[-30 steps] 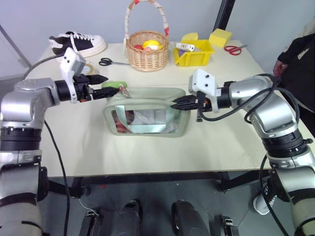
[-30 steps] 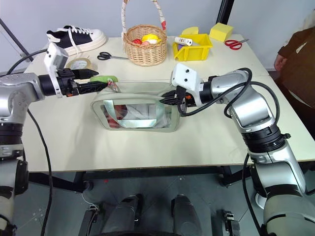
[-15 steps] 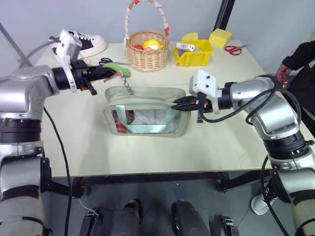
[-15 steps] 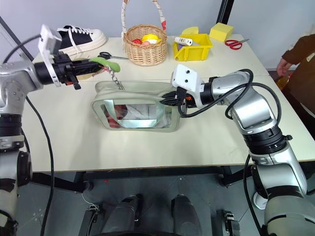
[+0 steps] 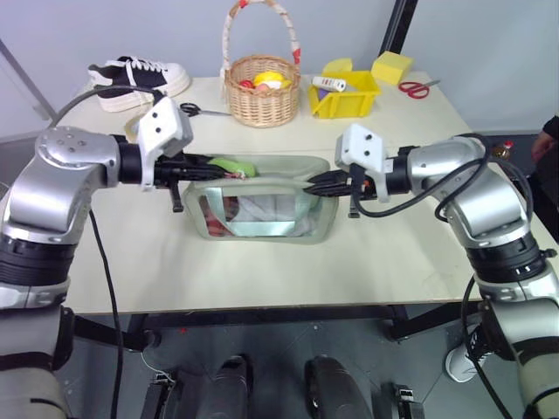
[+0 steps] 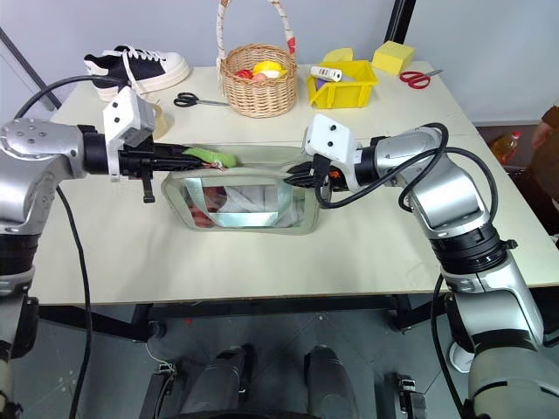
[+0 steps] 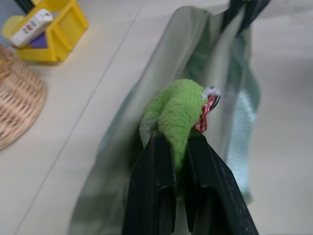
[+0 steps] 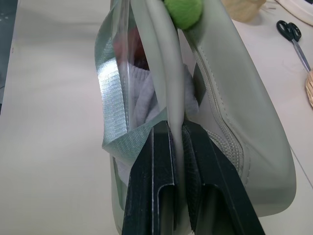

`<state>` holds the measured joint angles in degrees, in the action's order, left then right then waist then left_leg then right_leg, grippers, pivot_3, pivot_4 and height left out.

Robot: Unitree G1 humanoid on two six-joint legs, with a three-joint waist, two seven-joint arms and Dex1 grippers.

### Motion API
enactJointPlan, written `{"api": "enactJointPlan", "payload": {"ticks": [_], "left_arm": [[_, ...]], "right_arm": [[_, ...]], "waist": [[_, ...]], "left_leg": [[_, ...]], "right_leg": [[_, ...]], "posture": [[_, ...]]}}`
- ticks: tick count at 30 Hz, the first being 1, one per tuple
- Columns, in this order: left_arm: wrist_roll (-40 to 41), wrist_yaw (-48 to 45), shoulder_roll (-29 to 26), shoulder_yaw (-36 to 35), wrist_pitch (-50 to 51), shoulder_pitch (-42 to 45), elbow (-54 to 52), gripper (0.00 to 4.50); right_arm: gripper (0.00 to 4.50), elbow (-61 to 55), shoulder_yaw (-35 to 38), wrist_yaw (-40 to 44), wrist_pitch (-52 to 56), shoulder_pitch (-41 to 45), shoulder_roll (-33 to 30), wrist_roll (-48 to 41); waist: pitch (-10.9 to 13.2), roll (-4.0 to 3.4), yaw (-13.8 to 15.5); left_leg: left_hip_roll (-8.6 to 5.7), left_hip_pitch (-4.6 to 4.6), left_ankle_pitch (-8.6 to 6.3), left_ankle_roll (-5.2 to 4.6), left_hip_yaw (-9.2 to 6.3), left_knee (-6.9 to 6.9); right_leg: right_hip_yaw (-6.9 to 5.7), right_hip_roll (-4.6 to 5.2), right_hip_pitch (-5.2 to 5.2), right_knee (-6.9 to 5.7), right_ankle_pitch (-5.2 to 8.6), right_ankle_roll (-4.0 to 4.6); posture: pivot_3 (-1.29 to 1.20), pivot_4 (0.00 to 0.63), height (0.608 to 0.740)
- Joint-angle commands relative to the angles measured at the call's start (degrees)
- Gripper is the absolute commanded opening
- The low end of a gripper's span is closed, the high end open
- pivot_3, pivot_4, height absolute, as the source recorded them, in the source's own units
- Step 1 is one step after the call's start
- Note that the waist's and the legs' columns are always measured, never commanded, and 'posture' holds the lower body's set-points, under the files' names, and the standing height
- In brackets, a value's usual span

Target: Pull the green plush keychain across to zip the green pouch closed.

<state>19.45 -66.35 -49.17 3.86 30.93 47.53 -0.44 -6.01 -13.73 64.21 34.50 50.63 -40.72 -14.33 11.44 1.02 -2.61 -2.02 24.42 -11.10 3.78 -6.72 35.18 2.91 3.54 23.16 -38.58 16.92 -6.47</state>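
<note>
The green pouch (image 5: 262, 199) stands upright near the middle of the pale surface (image 5: 393, 253), its clear front window facing the robot and something white and red showing through the plastic. The green plush keychain (image 5: 231, 164) sits at the pouch's top edge, toward its left end, above the zipper line.

The left tool (image 7: 177, 147) reaches in level from the left, and its two black fingers (image 7: 156, 186) are nearly together, pinching the fuzzy green plush between them; in the left wrist view the plush bulges out past the fingertips, with a small red and white tag at its far end. The right tool (image 8: 177, 128) comes in from the opposite side and is clamped tight on the right end of the pouch's top rim, the thin pale edge running between its fingers (image 8: 159, 161) in the right wrist view.

At the back of the surface stand a wicker basket (image 5: 260, 87) with a tall handle, a yellow plastic bin (image 5: 345, 94), a yellow block (image 5: 391, 65), red-handled scissors (image 5: 417, 86), black-handled scissors (image 5: 194, 109) and a black and white sneaker (image 5: 140, 77). A person's sleeve (image 5: 550, 140) shows at the right edge
</note>
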Motion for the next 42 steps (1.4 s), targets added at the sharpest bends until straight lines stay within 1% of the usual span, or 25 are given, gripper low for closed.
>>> {"api": "enactJointPlan", "payload": {"ticks": [1, 2, 4, 7, 10, 12, 14, 18, 22, 24, 27, 31, 35, 38, 42], "left_arm": [[-1.03, 0.04, -0.94, -0.74, -0.34, 3.32, 0.91, 2.03], [-1.41, -0.95, -1.87, -0.5, -0.37, 3.88, 1.27, 2.6], [-1.36, -4.23, -4.48, -0.36, -0.12, 4.45, 1.31, 3.54], [-0.58, -8.89, -8.95, -1.14, 0.86, 4.96, 1.15, 3.54], [-2.04, -10.11, -11.81, -2.37, -1.68, 5.19, 5.37, 3.54], [-3.62, -8.27, -12.12, -3.09, -3.47, 4.5, 9.73, 3.54], [-3.29, -7.32, -11.79, -4.14, -3.37, 2.56, 11.18, 3.54], [-1.33, -4.91, -9.73, -6.13, -1.83, -3.66, 7.14, 3.54], [0.67, -1.63, -6.5, -7.24, 1.41, -5.71, 3.23, 3.54], [1.99, -1.21, -6.01, -7.56, 4.13, -6.01, 0.93, 3.54], [3.31, -1.44, -6.82, -8.3, 6.06, -6.1, -1.48, 3.54], [2.6, -1.24, -9.06, -9.11, 6.24, -1.95, 0.77, 3.54], [6.59, -4.49, -12.73, -10.44, 10.73, -0.93, -1.47, 3.54], [9.57, -5.98, -14.99, -11.28, 13.98, -5.18, -7.07, 3.54], [10.13, -5.09, -15.99, -11.68, 14.28, -11.09, -11.41, 3.54]], "right_arm": [[0.0, -1.26, 1.18, -0.27, -0.31, -0.06, 0.35, -0.41], [0.0, -1.09, 1.08, -0.25, -0.56, -0.11, 0.41, -0.33], [0.0, -0.56, 0.88, -0.14, -1.07, -0.03, 0.64, -0.18], [0.0, 0.57, 0.57, 0.03, -2.01, 0.46, 1.24, 0.15], [0.0, 1.9, 0.37, 0.01, -2.92, 1.31, 2.26, 0.41], [0.0, 2.42, 0.26, 0.16, -3.38, 1.63, 2.79, 0.54], [0.0, 2.73, 0.24, 0.36, -3.64, 1.77, 3.06, 0.71], [0.0, 2.82, 0.4, 0.89, -3.65, 1.75, 2.89, 0.82], [0.0, 3.01, 0.39, 1.09, -3.5, 1.81, 2.75, 1.1], [0.0, 3.01, 0.41, 1.15, -3.29, 1.83, 2.58, 1.25], [0.0, 2.7, 0.55, 1.27, -3.05, 1.66, 2.32, 1.34], [0.0, 2.41, 0.6, 1.3, -2.85, 1.62, 2.16, 1.55], [0.0, 2.49, 0.71, 1.37, -2.92, 1.57, 1.99, 1.73], [0.0, 2.74, 0.72, 1.28, -3.05, 1.59, 2.07, 1.92], [0.0, 2.81, 0.66, 1.25, -2.89, 1.71, 2.3, 1.92]], "waist": [[0.0, 0.0, -0.02], [0.0, 0.0, -0.02], [0.0, 0.0, -0.27], [0.0, 0.0, -0.73], [0.0, 0.0, -0.82], [0.0, -0.01, -0.99], [0.0, -0.01, -1.26], [0.0, -0.01, -1.35], [0.0, 0.01, -1.26], [0.0, 0.01, -1.25], [0.0, 0.01, -1.28], [0.0, 0.01, -1.26], [0.0, 0.01, -1.39], [0.0, 0.0, -1.34], [0.0, 0.0, -1.3]], "left_leg": [[0.0, 0.0, 0.0, 0.0, 0.0, 0.0], [0.0, 0.0, 0.0, 0.0, 0.0, -0.01], [0.0, 0.0, 0.0, 0.0, 0.0, -0.01], [0.0, -0.01, 0.0, 0.0, 0.01, -0.05], [0.01, 0.0, 0.0, 0.0, 0.0, -0.04], [0.01, -0.02, 0.0, -0.01, 0.0, -0.03], [0.01, -0.06, 0.0, -0.01, 0.0, -0.02], [0.01, -0.05, 0.0, -0.01, 0.0, -0.02], [0.01, -0.02, 0.0, -0.01, -0.03, 0.04], [0.01, -0.03, 0.0, -0.01, -0.03, 0.04], [0.0, -0.03, 0.0, -0.01, -0.02, 0.04], [0.0, -0.04, 0.0, -0.01, -0.03, 0.04], [0.0, -0.04, 0.0, -0.01, -0.01, 0.02], [0.0, -0.05, 0.0, -0.01, -0.01, -0.01], [0.02, -0.05, 0.0, -0.01, -0.02, 0.02]], "right_leg": [[0.0, 0.0, 0.0, 0.0, 0.0, 0.0], [0.0, 0.0, 0.0, 0.0, 0.0, 0.0], [0.0, -0.01, 0.0, 0.0, 0.0, 0.0], [0.0, -0.01, 0.03, 0.0, 0.0, -0.01], [-0.01, -0.02, 0.02, -0.01, 0.01, -0.01], [-0.01, -0.02, 0.0, -0.02, 0.01, -0.01], [-0.01, -0.02, -0.01, -0.09, 0.01, -0.01], [0.01, -0.01, 0.02, -0.14, 0.01, -0.01], [0.0, -0.01, 0.02, -0.17, 0.01, -0.01], [0.0, 0.0, 0.02, -0.19, 0.01, -0.01], [0.0, 0.01, 0.02, -0.19, 0.01, -0.01], [0.0, 0.0, 0.03, -0.21, 0.01, -0.01], [0.01, 0.0, 0.03, -0.19, 0.02, -0.01], [0.01, 0.01, 0.03, -0.19, 0.04, -0.03], [0.01, 0.0, 0.02, -0.21, 0.03, -0.02]], "posture": [[0.0, 0.15, 0.74], [0.0, 0.15, 0.74], [0.0, 0.15, 0.74], [0.0, 0.15, 0.74], [0.0, 0.15, 0.74], [0.0, 0.15, 0.74], [0.0, 0.15, 0.74], [0.0, 0.15, 0.74], [0.0, 0.15, 0.74], [0.0, 0.15, 0.74], [0.0, 0.15, 0.74], [0.0, 0.15, 0.74], [0.0, 0.15, 0.74], [0.0, 0.15, 0.74], [0.0, 0.15, 0.74]]}}
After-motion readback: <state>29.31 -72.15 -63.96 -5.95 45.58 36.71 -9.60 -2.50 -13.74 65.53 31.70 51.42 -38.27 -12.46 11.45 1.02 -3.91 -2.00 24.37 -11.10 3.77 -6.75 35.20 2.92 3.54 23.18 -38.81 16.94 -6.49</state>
